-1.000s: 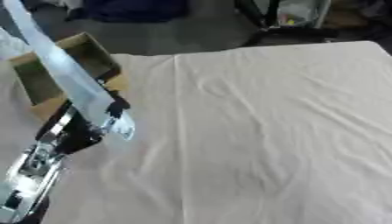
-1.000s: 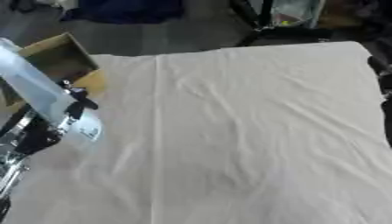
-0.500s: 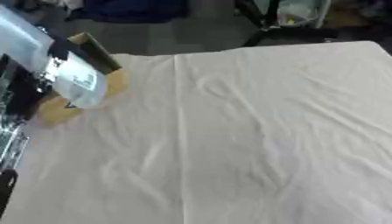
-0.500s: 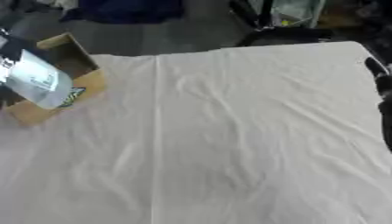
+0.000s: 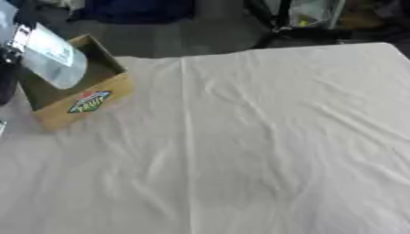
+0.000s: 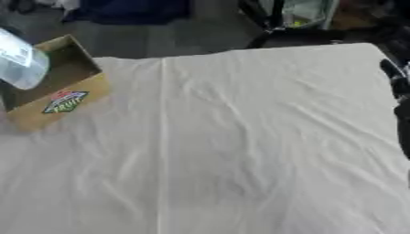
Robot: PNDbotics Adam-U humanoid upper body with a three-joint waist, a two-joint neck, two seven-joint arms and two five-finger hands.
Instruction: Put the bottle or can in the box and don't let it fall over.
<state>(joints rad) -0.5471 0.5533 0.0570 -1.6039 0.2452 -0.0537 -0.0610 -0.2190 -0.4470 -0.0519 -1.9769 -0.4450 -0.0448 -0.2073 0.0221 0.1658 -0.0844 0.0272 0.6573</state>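
- My left hand (image 5: 8, 55) shows only in part at the left edge of the left eye view, up against the neck end of the bottle; I cannot tell from here how its fingers sit around it.
- The bottle (image 5: 52, 61) is clear plastic with a pale label, tilted, its rounded bottom pointing down and to the right over the open top of the box. I judge it is carried, not resting, since nothing shows under it but the box's interior.
- The box (image 5: 76, 93) is an open cardboard carton at the far left corner of the table, with a colourful sticker (image 5: 88, 101) on its near wall. It sits askew to the table edge.
- My right arm shows as a dark shape at the right edge of the right eye view (image 6: 399, 87); I cannot make out the hand itself.
- The white cloth (image 5: 256, 146) covers the table, wrinkled, with nothing else of the task on it.
- As I read it: the carry is about done, the bottle is above the opening. Left to do: right the bottle to upright, lower it onto the box floor, and release without tipping it.
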